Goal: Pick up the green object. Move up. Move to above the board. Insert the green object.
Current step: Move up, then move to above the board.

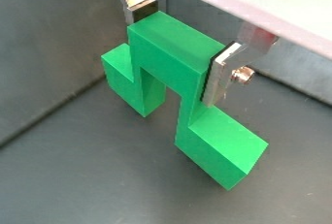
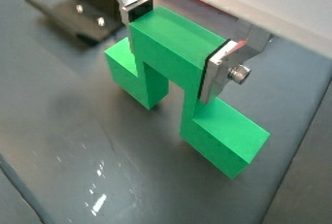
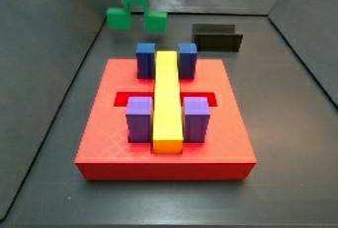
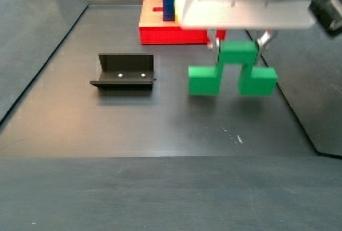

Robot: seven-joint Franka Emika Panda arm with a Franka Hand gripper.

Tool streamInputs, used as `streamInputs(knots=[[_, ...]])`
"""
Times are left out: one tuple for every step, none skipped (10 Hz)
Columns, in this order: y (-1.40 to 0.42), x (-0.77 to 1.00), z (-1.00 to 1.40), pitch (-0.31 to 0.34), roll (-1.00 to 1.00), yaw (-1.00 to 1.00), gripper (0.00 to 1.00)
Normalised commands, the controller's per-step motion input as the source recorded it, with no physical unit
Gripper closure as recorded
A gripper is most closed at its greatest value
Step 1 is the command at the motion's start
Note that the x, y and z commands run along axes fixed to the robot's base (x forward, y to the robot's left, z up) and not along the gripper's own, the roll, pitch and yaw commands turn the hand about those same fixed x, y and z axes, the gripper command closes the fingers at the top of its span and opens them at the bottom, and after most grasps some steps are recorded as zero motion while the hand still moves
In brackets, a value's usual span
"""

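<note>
The green object (image 1: 182,68) is a bright green bridge-like piece, and its raised middle is clamped between my silver fingers in both wrist views (image 2: 176,58). My gripper (image 1: 182,44) is shut on it, also in the other wrist view (image 2: 178,39). In a side view the piece (image 4: 230,70) hangs under the gripper (image 4: 238,37), at or just above the dark floor; I cannot tell which. The red board (image 3: 119,143) lies apart from it, and the green object (image 3: 136,13) is beyond its far end. The board also shows in a side view (image 4: 160,33).
The board bears a long yellow bar (image 3: 166,99), two blue blocks (image 3: 146,54) and two purple blocks (image 3: 140,118). The dark fixture (image 4: 123,72) stands on the floor beside the green object. It also shows in a side view (image 3: 218,38). Grey walls enclose the floor.
</note>
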Motion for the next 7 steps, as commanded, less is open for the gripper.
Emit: streamInputs(knots=[[-0.05,-0.08,0.64,0.075,0.00,-0.01,1.00],[-0.02,-0.03,0.21,0.043,0.06,0.00,1.00],[0.00,0.00,1.40,0.000,0.00,0.00,1.00],[0.00,-0.02,1.40,0.014,-0.03,0.00,1.00],[0.00,-0.06,1.40,0.017,0.00,0.00,1.00],[0.00,-0.04,1.40,0.000,0.01,0.00,1.00],[0.01,0.05,0.86,0.057,0.00,0.00,1.00]])
